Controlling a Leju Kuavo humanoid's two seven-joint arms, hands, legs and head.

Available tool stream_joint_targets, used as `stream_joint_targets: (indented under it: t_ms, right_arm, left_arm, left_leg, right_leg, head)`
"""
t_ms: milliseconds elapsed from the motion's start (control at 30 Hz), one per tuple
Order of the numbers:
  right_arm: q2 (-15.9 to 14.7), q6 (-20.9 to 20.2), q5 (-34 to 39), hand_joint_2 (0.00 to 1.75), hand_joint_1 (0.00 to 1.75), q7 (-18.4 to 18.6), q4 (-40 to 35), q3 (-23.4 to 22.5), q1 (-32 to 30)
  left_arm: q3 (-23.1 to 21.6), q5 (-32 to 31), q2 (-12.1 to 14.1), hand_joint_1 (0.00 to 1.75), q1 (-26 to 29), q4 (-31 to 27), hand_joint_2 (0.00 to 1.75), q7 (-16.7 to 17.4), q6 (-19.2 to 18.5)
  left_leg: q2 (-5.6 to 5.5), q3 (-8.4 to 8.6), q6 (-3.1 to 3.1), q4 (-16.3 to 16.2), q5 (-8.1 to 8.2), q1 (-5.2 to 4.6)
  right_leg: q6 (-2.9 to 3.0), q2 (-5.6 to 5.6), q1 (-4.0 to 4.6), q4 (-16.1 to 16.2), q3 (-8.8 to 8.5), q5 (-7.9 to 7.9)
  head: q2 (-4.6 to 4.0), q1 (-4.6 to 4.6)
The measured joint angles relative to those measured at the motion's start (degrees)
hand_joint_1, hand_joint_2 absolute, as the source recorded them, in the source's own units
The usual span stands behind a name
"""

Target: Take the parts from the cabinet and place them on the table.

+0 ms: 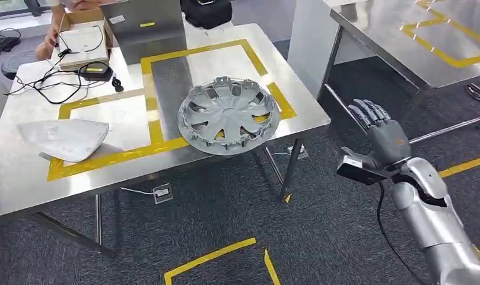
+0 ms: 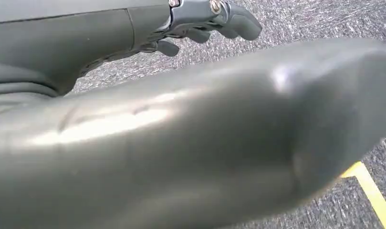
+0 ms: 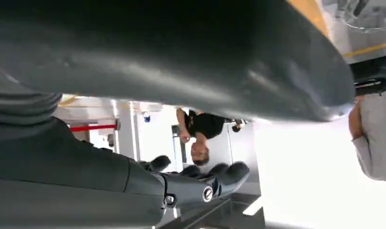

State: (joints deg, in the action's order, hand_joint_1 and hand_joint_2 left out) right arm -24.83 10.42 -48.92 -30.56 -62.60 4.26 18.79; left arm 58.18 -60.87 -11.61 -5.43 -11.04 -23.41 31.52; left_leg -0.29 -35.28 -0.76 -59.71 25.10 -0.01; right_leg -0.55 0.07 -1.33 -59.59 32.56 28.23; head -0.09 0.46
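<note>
- Right hand [image 1: 382,132] is seen in the head view raised off the right side of the counter [image 1: 24,190], over the dark carpet; fingers [image 1: 368,111] are extended and slightly apart, nothing held.
- In the right wrist view the same hand's dark fingers [image 3: 229,174] are seen loosely apart with nothing in them; a person in a dark top [image 3: 203,126] is seen beyond, and another person's grey sleeve [image 3: 377,140] at the edge.
- Left hand [image 2: 205,24] is seen in the left wrist view over grey carpet; fingers [image 2: 241,24] are loosely curled, nothing gripped. Whether they are fully closed cannot be told.
- Grey wheel cover [image 1: 228,114] is laid flat on the counter near its front right corner, partly over the yellow tape outline [image 1: 107,157].
- Pale grey mirror-housing-like shell [image 1: 62,138] is laid on the counter at the front left, overlapping the tape, well apart from the wheel cover.
- Cardboard box [image 1: 83,35] with a white pad is placed at the counter's far left; black cables [image 1: 44,83] and a black adapter [image 1: 95,71] are spread beside it.
- A person's arm [image 1: 50,35] is seen touching the box edge.
- A second metal table [image 1: 403,41] with yellow tape is seen at far right.
</note>
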Motion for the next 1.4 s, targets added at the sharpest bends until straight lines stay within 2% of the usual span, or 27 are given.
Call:
stream_joint_targets:
  t_ms: [67, 167, 200, 267, 333, 367, 500, 533, 567, 600, 667, 700, 733, 767, 833, 867, 900, 1000, 1033, 1067, 1100, 1167, 1233, 1267, 1333, 1367, 1400]
  right_arm:
    - [0.0, 0.2, 0.4, 0.0, 0.0, 0.0, -0.6, -0.7, -0.4]
    - [-0.5, -0.1, 1.4, 0.0, 0.0, -0.2, -1.6, -1.8, -2.1]
    - [-0.8, -0.3, 1.8, 0.0, 0.0, -0.2, -2.0, -2.2, -2.9]
    - [-1.5, -0.5, 2.3, 0.0, 0.0, -0.3, -2.9, -3.0, -4.3]
    - [-2.0, -0.7, 2.7, 0.0, 0.0, -0.3, -4.1, -3.8, -5.3]
    - [-2.2, -0.8, 2.8, 0.0, 0.0, -0.3, -4.6, -4.1, -5.8]
    - [-2.8, -0.9, 2.9, 0.0, 0.0, -0.1, -6.1, -5.0, -7.1]
    - [-2.9, -0.9, 2.9, 0.0, 0.0, -0.1, -6.4, -5.0, -7.5]
    - [-3.1, -1.0, 2.9, 0.0, 0.0, 0.0, -6.5, -5.1, -7.6]
    - [-3.1, -1.0, 2.9, 0.0, 0.0, 0.2, -6.7, -5.3, -7.6]
    - [-3.1, -1.1, 2.9, 0.0, 0.0, 0.3, -6.7, -5.5, -7.9]
    - [-3.1, -1.2, 2.8, 0.0, 0.0, 0.3, -6.7, -5.5, -8.2]
    - [-3.1, -1.3, 2.8, 0.0, 0.0, 0.3, -6.7, -5.6, -8.5]
    - [-3.1, -1.3, 2.8, 0.0, 0.0, 0.3, -6.8, -5.6, -8.6]
    - [-3.4, -1.3, 2.8, 0.0, 0.0, 0.3, -7.1, -6.0, -8.6]
    - [-3.6, -1.3, 2.8, 0.0, 0.0, 0.2, -7.3, -6.2, -8.5]
    - [-3.6, -1.3, 2.8, 0.0, 0.0, 0.2, -7.3, -6.2, -8.6]
    - [-3.7, -1.4, 2.8, 0.0, 0.0, 0.2, -7.5, -6.4, -8.7]
    - [-3.7, -1.5, 2.8, 0.0, 0.0, 0.2, -7.5, -6.4, -8.7]
    - [-3.7, -1.5, 2.8, 0.0, 0.0, 0.2, -7.6, -6.4, -8.6]
    - [-3.7, -1.5, 2.8, 0.0, 0.0, 0.2, -7.7, -6.4, -8.6]
    - [-3.7, -1.7, 2.8, 0.0, 0.0, 0.1, -7.7, -6.4, -8.6]
    - [-3.7, -1.7, 2.7, 0.0, 0.0, 0.1, -7.7, -6.4, -8.6]
    - [-3.7, -1.9, 2.7, 0.0, 0.0, 0.1, -7.7, -6.4, -8.6]
    - [-3.7, -1.9, 2.7, 0.0, 0.0, 0.1, -7.7, -6.4, -8.6]
    - [-3.7, -1.9, 2.7, 0.0, 0.0, 0.1, -7.7, -6.4, -8.6]
    - [-3.7, -1.9, 2.7, 0.0, 0.0, 0.1, -7.7, -6.5, -8.6]
  left_arm:
    - [0.0, 0.0, 0.0, 0.0, 0.0, 0.0, 0.0, -0.1, 0.0]
    - [0.0, 0.0, 0.0, 0.0, 0.0, 0.0, 0.0, -0.1, -0.2]
    - [0.0, -0.2, 0.0, 0.0, 0.1, 0.1, 0.0, -0.1, -0.2]
    - [0.0, -0.3, 0.0, 0.0, 0.1, 0.1, 0.0, 0.2, -0.2]
    - [0.0, -0.4, 0.0, 0.0, 0.1, 0.1, 0.0, 0.3, -0.3]
    - [0.0, -0.4, 0.0, 0.0, 0.0, 0.1, 0.0, 0.3, -0.4]
    - [0.0, -0.5, 0.0, 0.0, 0.0, 0.1, 0.0, 0.4, -0.4]
    - [0.0, -0.5, -0.1, 0.0, 0.0, 0.1, 0.0, 0.4, -0.4]
    - [0.0, -0.5, -0.1, 0.0, 0.0, 0.1, 0.0, 0.4, -0.4]
    - [0.0, -0.5, -0.1, 0.0, -0.1, 0.1, 0.0, 0.4, -0.4]
    - [0.0, -0.5, -0.2, 0.0, -0.1, 0.1, 0.0, 0.4, -0.5]
    - [0.0, -0.5, -0.2, 0.0, 0.0, 0.1, 0.0, 0.4, -0.5]
    - [0.0, -0.5, -0.2, 0.0, 0.0, 0.1, 0.0, 0.4, -0.6]
    - [0.0, -0.5, -0.2, 0.0, 0.0, 0.1, 0.0, 0.4, -0.6]
    - [0.0, -0.5, -0.3, 0.0, -0.1, 0.1, 0.0, 0.4, -0.6]
    - [0.0, -0.5, -0.3, 0.0, -0.1, 0.1, 0.0, 0.3, -0.7]
    - [0.0, -0.5, -0.3, 0.0, -0.2, 0.1, 0.0, 0.3, -0.7]
    - [0.0, -0.5, -0.4, 0.0, -0.2, 0.2, 0.0, 0.3, -0.7]
    - [0.0, -0.5, -0.4, 0.0, -0.2, 0.1, 0.0, 0.3, -0.7]
    - [0.0, -0.5, -0.3, 0.0, -0.2, 0.1, 0.0, 0.3, -0.7]
    - [0.0, -0.5, -0.4, 0.0, -0.2, 0.2, 0.0, 0.3, -0.7]
    - [0.0, -0.5, -0.4, 0.0, -0.2, 0.2, 0.0, 0.2, -0.8]
    - [0.0, -0.5, -0.4, 0.0, -0.1, 0.2, 0.0, 0.1, -1.0]
    - [0.0, -0.5, -0.4, 0.0, -0.1, 0.2, 0.0, 0.1, -1.0]
    - [0.0, -0.5, -0.3, 0.0, -0.2, 0.1, 0.0, 0.0, -1.1]
    - [0.0, -0.5, -0.3, 0.0, -0.3, 0.1, 0.0, 0.0, -1.1]
    - [0.0, -0.6, -0.4, 0.0, -0.5, 0.1, 0.0, -0.1, -1.3]
  left_leg:
    - [0.11, -1.16, -0.56, -2.3, 2.44, 0.2]
    - [0.09, -5.82, -1.05, -14.5, 9.55, 0.26]
    - [0.09, -6.42, -1.06, -16.9, 10.2, 0.26]
    - [0.09, -3.67, -0.78, -13.5, 8.03, 0.26]
    - [0.09, 2.53, -0.2, -3.7, 4.26, 0.25]
    - [0.05, 4.22, 0.14, -0.2, 5.05, 0.15]
    - [0.04, 3.69, 1.62, 0.1, 4.09, -0.39]
    - [0.13, 3.9, 2.25, 0.9, 3.33, 0.08]
    - [0.19, 3.76, 2.55, 1.0, 2.94, 0.1]
    - [0.25, 3.38, 2.94, 1.0, 2.6, 0.1]
    - [0.32, 2.64, 3.19, 0.8, 2.2, -0.05]
    - [0.33, 2.26, 3.19, 0.7, 2.02, -0.1]
    - [0.32, 1.89, 3.17, 0.6, 1.86, -0.13]
    - [0.31, 1.67, 3.11, 0.4, 1.76, -0.13]
    - [0.3, 1.34, 2.87, 0.0, 1.6, -0.13]
    - [0.32, 1.14, 2.67, -0.2, 1.52, -0.16]
    - [0.23, 0.97, 2.27, -0.4, 1.48, -0.53]
    - [0.25, 0.89, 1.2, 0.2, 0.79, -0.35]
    - [0.24, 0.67, 0.89, 0.1, 0.75, -0.56]
    - [0.12, 0.19, 0.5, -0.8, 1.75, -0.32]
    - [0.17, -0.79, 0.19, -3.4, 4.07, -0.29]
    - [0.18, -4.26, -0.28, -12.2, 9.14, -0.03]
    - [0.18, -5.61, -0.45, -16.6, 10.35, 0.04]
    - [0.19, -4.44, -0.43, -15.2, 9.19, 0.09]
    - [0.2, 1.35, -0.13, -5.7, 4.94, 0.17]
    - [0.18, 4.04, 0.11, -1.1, 3.98, 0.17]
    - [0.17, 4.37, 0.43, 0.2, 4.93, -0.01]
  right_leg:
    - [0.87, -0.23, -0.16, 0.1, 0.34, -0.55]
    - [1.26, -0.41, -0.02, 0.1, 1.32, -1.17]
    - [1.24, -0.53, 0.05, 0.1, 1.62, -1.37]
    - [0.99, -0.54, 0.08, 0.1, 2.1, -1.78]
    - [0.6, -0.53, 0.07, 0.1, 2.24, -2.09]
    - [0.3, -0.54, 0.16, 0.0, 2.31, -2.26]
    - [-1.32, -0.5, 0.13, 0.7, 2.37, -3.26]
    - [-1.6, -0.49, 0.11, 0.5, 2.6, -3.24]
    - [-1.79, -0.35, -0.03, -0.6, 3.2, -1.82]
    - [-1.94, -0.3, 0.03, -3.8, 4.53, 0.83]
    - [-2.36, -0.22, 0.02, -12.8, 8.01, 5.45]
    - [-2.44, -0.21, 0.03, -15.9, 9.07, 6.43]
    - [-2.41, -0.22, 0.02, -16.2, 8.76, 6.03]
    - [-2.34, -0.22, 0.02, -13.9, 7.26, 4.71]
    - [-2.02, -0.24, 0.01, -3.0, 0.55, 0.42]
    - [-1.67, -0.24, 0.09, 0.4, -0.99, 1.14]
    - [-1.33, -0.2, 0.64, 0.5, -0.93, 0.51]
    - [-0.27, -0.08, 0.84, 0.4, -0.42, -0.03]
    - [0.33, -0.11, 0.3, 0.9, -0.37, -0.53]
    - [0.65, -0.3, 0.21, 1.0, -0.28, -0.84]
    - [0.99, -0.31, 0.15, 1.0, -0.01, -1.04]
    - [1.2, -0.42, 0.15, 1.0, 0.69, -1.42]
    - [1.07, -0.43, 0.15, 0.9, 1.31, -1.84]
    - [0.96, -0.43, 0.14, 0.9, 1.52, -2.02]
    - [0.6, -0.41, 0.06, 0.7, 1.79, -2.29]
    - [0.4, -0.43, 0.06, 0.6, 1.82, -2.4]
    - [0.0, -0.45, 0.41, 0.3, 2.07, -2.41]
  head:
    - [0.0, -0.09]
    - [0.0, -0.07]
    - [0.0, -0.04]
    - [0.0, -0.05]
    - [0.0, -0.04]
    - [0.0, -0.07]
    - [0.0, -0.02]
    - [0.0, -0.02]
    - [0.0, 0.11]
    - [0.0, 0.15]
    - [0.0, 0.15]
    - [0.0, 0.15]
    - [0.0, 0.15]
    - [0.0, 0.15]
    - [0.0, 0.15]
    - [0.0, 0.13]
    - [0.0, 0.13]
    - [0.0, 0.09]
    - [0.0, 0.07]
    - [0.0, 0.13]
    - [0.0, -0.13]
    - [0.0, -0.09]
    - [0.0, -0.11]
    - [0.0, -0.13]
    - [0.0, -0.11]
    - [0.0, -0.11]
    - [0.0, -0.13]
